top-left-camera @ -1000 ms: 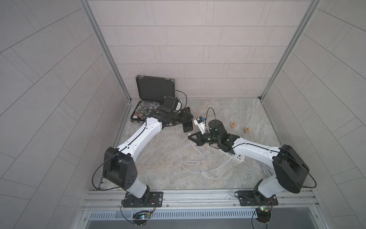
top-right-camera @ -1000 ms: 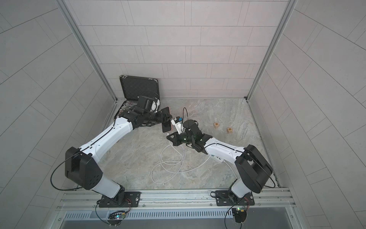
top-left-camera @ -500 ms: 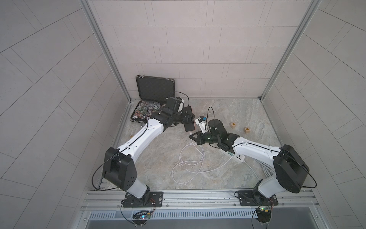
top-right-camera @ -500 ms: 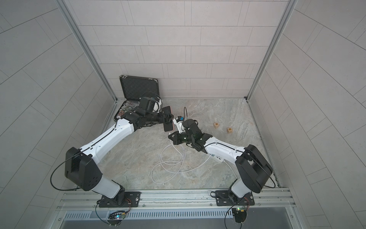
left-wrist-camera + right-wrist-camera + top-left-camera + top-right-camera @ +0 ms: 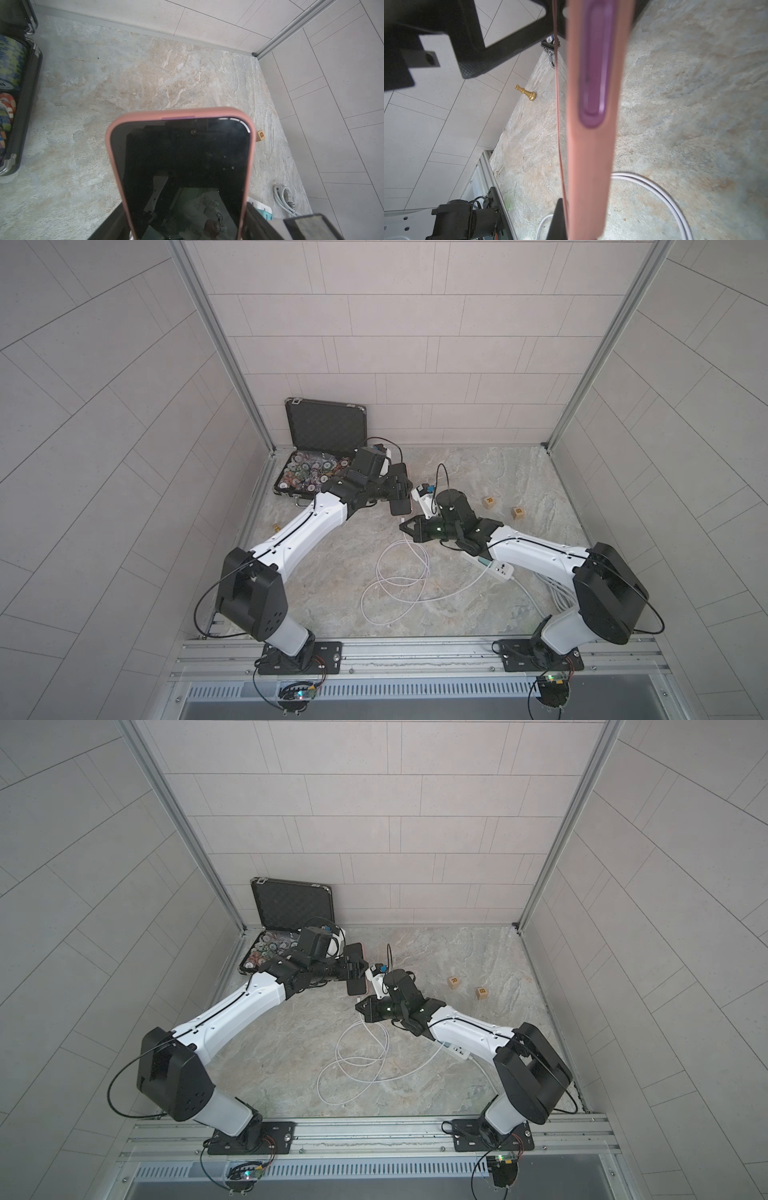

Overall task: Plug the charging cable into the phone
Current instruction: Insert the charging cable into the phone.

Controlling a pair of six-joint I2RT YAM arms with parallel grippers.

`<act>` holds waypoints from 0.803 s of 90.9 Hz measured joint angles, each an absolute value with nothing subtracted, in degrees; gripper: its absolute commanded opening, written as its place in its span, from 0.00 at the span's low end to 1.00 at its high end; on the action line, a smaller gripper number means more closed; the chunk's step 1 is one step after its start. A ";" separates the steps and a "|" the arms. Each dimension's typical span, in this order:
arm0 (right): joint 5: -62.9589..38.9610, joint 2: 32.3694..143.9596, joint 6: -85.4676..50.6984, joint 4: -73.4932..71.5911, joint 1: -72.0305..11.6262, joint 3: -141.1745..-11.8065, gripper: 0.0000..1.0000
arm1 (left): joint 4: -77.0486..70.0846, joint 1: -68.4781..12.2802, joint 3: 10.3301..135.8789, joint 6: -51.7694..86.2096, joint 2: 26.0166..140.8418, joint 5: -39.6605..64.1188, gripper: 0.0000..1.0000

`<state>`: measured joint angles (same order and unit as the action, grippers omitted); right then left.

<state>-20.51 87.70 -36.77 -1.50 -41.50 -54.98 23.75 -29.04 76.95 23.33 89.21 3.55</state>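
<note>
The left gripper (image 5: 396, 489) pinched the phone (image 5: 182, 166) across its long sides. Its jaws were spread wide around the pink case, and the dark screen faced the left wrist camera. The phone appeared to be held clear of the marbled surface (image 5: 332, 585). This grip left the short end beyond the fingers free, probably so that a plug could reach it.

The right gripper (image 5: 405, 527) sat just beside that free end with its jaws pressed together. In both top views it pointed at the phone without touching it. The right wrist view was filled by a narrow edge of the phone with a long purple-lined opening, which was likely the port side being lined up.

The charging cable (image 5: 633, 178) lay in loose white loops on the surface directly beneath the right gripper. One strand rose towards its underside. The plug tip was hidden, so it was unclear whether the gripper held it.

Behind the right gripper, under its arm, lay a white power strip (image 5: 496, 570). Two wooden letter blocks (image 5: 488, 501) stood close together on its far side. Behind the left gripper was an open black case (image 5: 324, 427) filled with poker chips. A small gold chess piece (image 5: 526, 93) stood upright near the wall.
</note>
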 measured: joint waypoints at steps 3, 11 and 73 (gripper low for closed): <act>-20.53 87.72 -36.77 -1.50 -41.41 -54.98 0.00 | 23.62 -29.10 76.93 23.33 89.21 3.55 0.67; -20.71 88.09 -36.80 -1.58 -41.15 -54.98 0.00 | 23.27 -29.34 76.77 23.29 89.21 3.40 0.67; -23.53 89.10 -35.03 -0.62 -38.46 -54.96 0.00 | 20.75 -29.95 74.61 22.00 89.21 4.08 0.65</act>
